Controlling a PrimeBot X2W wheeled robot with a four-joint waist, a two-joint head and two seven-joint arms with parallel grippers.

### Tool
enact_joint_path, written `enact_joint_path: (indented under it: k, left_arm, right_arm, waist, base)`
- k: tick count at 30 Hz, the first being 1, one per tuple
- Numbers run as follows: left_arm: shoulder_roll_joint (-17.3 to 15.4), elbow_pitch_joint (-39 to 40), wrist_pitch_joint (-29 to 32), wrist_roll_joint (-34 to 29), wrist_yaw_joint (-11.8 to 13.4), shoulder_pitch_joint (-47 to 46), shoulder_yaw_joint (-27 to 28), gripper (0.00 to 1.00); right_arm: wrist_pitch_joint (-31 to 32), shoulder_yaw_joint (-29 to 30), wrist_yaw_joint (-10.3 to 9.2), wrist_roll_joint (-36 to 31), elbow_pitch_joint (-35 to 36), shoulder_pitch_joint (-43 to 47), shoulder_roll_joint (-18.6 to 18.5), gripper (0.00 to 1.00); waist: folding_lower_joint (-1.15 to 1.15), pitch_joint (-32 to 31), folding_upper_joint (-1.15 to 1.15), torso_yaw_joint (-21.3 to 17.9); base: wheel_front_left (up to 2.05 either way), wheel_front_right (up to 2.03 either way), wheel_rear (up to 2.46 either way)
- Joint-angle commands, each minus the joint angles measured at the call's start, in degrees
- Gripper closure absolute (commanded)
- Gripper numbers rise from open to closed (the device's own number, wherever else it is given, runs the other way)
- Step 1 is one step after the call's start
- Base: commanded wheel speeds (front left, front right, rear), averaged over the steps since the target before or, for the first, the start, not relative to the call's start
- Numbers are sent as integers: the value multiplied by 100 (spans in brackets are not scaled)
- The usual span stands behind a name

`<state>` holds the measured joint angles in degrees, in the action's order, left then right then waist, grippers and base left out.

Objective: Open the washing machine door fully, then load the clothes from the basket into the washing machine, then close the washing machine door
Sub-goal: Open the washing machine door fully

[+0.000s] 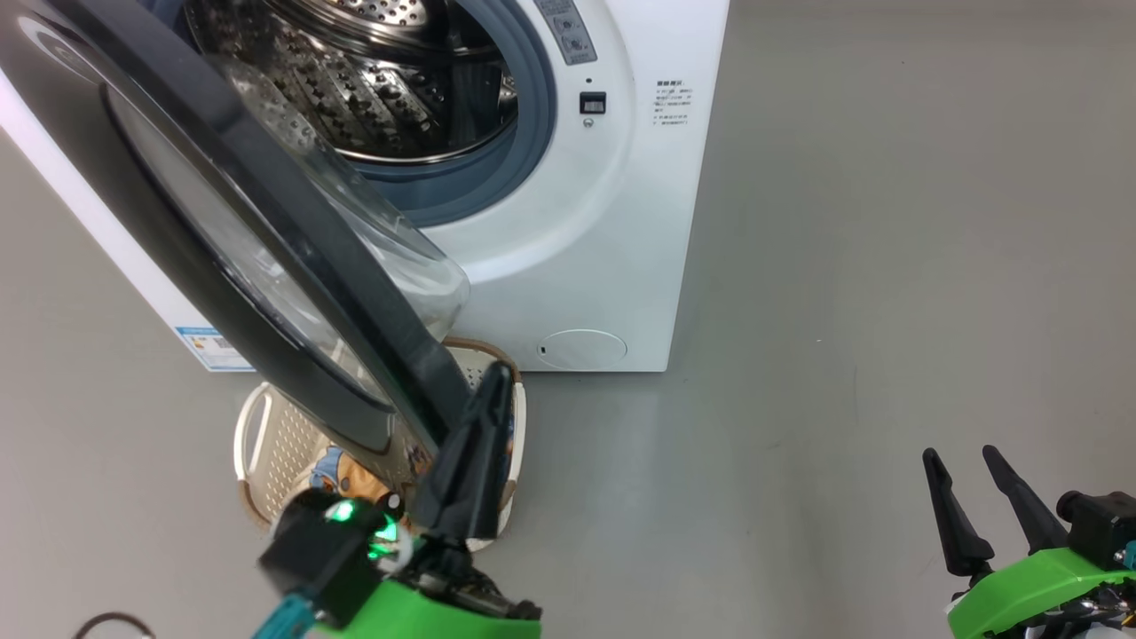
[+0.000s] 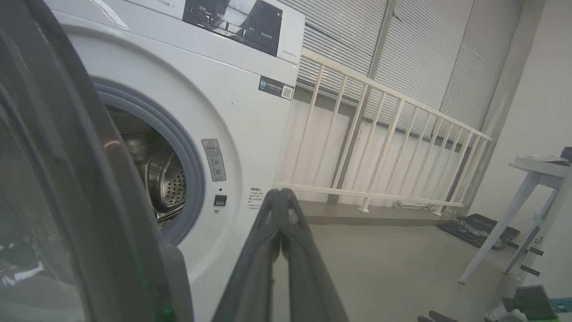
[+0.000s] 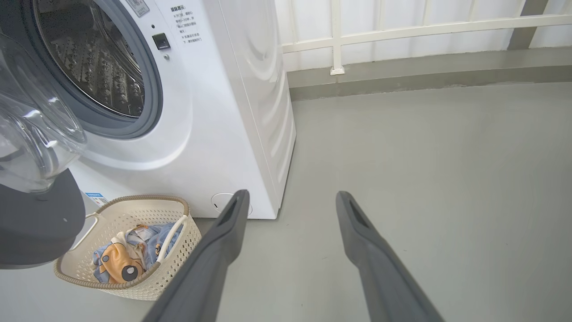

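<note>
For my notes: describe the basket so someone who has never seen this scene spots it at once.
Find the white washing machine with its round door swung open. On the grey floor at its foot, partly under that door, sits the basket. It is small, cream and perforated with a brown woven-look rim, and holds the blue and orange printed clothes.
</note>
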<state>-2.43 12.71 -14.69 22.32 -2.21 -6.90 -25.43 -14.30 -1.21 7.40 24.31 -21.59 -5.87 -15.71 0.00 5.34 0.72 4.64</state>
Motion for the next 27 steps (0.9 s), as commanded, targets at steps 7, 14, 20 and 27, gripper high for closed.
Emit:
enact_joint_path:
  k: [7, 14, 20, 27]
  left_arm:
    - [-45, -765, -31, 351, 167, -616, -113, 100]
    - [-45, -1464, -31, 585, 227, -871, -138, 100]
    - [-45, -1783, -31, 718, 206, -959, -59, 100]
    - [-45, -1910, -31, 771, 179, -1006, 48, 100]
  right_arm:
    - [-70, -49, 9, -134, 164, -74, -132, 0]
    - [-70, 7, 9, -179, 211, -122, -122, 0]
    - [-70, 9, 9, -189, 235, -135, -115, 0]
    - [-70, 26, 9, -199, 258, -150, -124, 0]
  waist:
    - [0, 85, 0, 7]
    - [0, 141, 0, 29]
    - [0, 156, 0, 62]
    - [0, 174, 0, 131]
  base:
    - [0, 0, 0]
    - [0, 0, 0]
    - [0, 0, 0]
    - [0, 0, 0]
